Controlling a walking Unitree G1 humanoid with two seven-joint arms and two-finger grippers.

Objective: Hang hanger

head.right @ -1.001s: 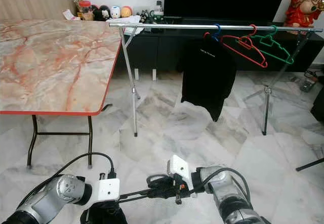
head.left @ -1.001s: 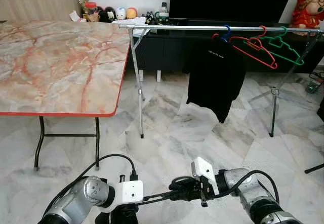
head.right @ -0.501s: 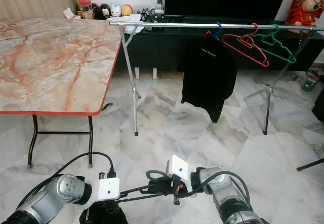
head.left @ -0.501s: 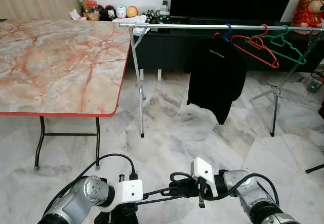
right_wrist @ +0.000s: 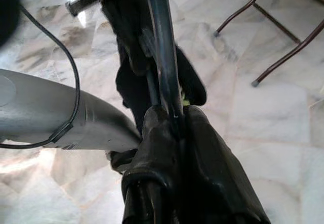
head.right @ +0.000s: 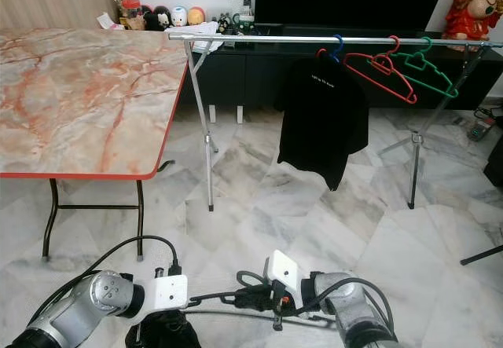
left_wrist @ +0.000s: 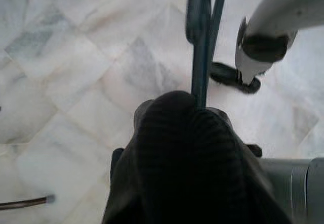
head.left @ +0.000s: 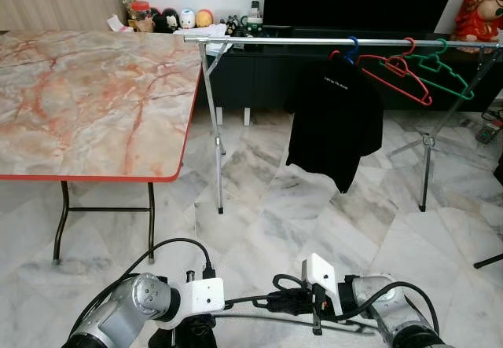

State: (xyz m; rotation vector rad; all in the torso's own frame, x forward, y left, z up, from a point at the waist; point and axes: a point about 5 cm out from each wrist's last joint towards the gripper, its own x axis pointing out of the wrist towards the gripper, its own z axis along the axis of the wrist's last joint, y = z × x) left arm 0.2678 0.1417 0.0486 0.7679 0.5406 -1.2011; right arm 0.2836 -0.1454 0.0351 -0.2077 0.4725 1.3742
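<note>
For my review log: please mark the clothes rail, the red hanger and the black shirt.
clothes rail point(head.left: 275, 41), left eye view, on a bare stretch of the bar.
red hanger point(head.left: 414, 86), left eye view, on its sloping lower arm.
black shirt point(head.left: 334, 124), left eye view, on the middle of the cloth.

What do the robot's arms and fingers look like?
Both arms are shiny silver tubes with round joints. The left arm and right arm each carry a white box at the wrist, with looping black cables. The fingers are long and black.

hanger point(right_wrist: 161, 47): blurred, shape cut off | left gripper point(left_wrist: 195, 133): jaws hidden behind own dark bulk
</note>
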